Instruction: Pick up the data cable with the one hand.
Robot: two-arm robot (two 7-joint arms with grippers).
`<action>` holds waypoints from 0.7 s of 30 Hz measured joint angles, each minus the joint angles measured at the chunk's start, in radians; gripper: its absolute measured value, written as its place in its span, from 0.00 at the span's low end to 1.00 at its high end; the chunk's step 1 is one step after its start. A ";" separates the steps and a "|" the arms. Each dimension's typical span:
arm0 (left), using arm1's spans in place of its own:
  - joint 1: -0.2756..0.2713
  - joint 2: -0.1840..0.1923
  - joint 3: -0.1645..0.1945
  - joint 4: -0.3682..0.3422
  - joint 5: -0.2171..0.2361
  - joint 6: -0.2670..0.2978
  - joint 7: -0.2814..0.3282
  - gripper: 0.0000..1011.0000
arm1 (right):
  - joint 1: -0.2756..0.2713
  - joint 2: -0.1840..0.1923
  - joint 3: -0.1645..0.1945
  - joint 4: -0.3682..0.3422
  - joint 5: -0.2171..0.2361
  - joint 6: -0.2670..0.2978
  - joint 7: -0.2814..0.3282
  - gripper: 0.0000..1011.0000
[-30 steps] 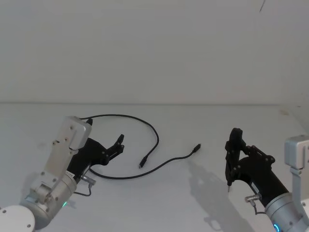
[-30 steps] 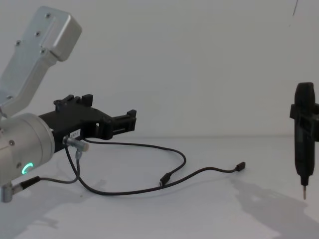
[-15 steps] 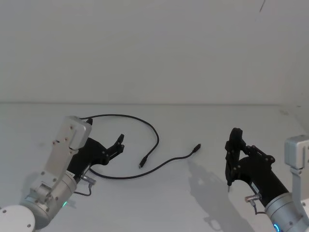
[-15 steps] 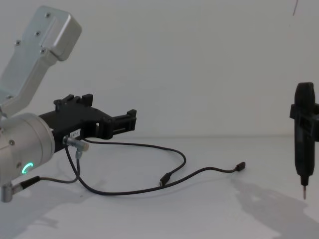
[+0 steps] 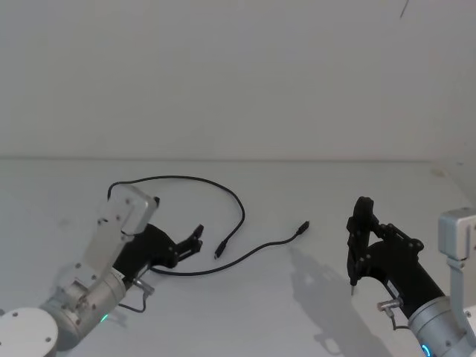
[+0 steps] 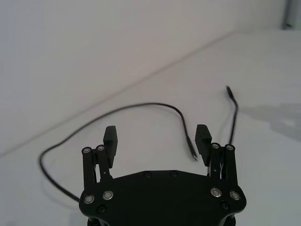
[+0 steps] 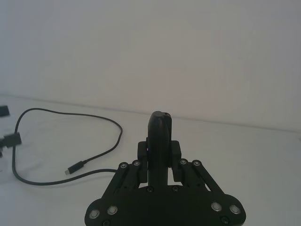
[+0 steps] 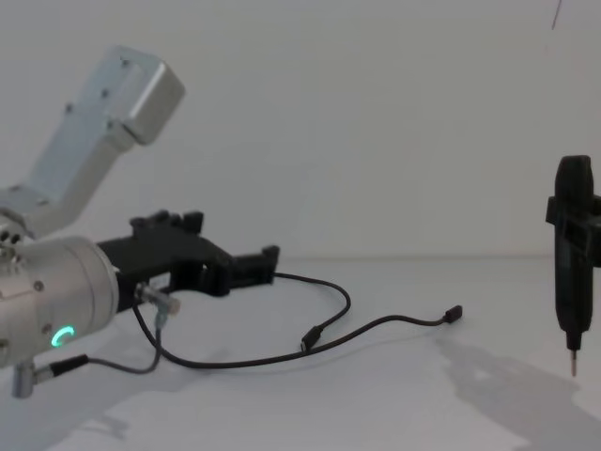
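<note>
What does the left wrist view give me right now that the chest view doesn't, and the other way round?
Left wrist view: it looks along the left gripper, so its fingers read as spread wide with nothing between them. The data cable arcs across the table beyond.
Chest view: seen from the side, the left gripper's height reads as raised off the table, above the cable. It also takes in the right gripper at the right edge, shut on a pointed tool.
Both: the left gripper, and the cable lying loose and ungrasped.
</note>
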 joint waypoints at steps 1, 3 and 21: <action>-0.006 0.001 0.005 0.006 -0.001 0.005 -0.009 0.99 | 0.000 0.000 0.000 0.000 0.000 0.000 0.000 0.28; -0.016 0.002 0.011 0.017 -0.003 0.015 -0.031 0.99 | 0.000 0.000 0.000 0.000 0.000 0.000 0.000 0.28; -0.231 -0.049 0.122 0.267 -0.004 0.054 -0.323 0.99 | 0.000 0.000 0.000 0.000 0.000 0.000 0.000 0.28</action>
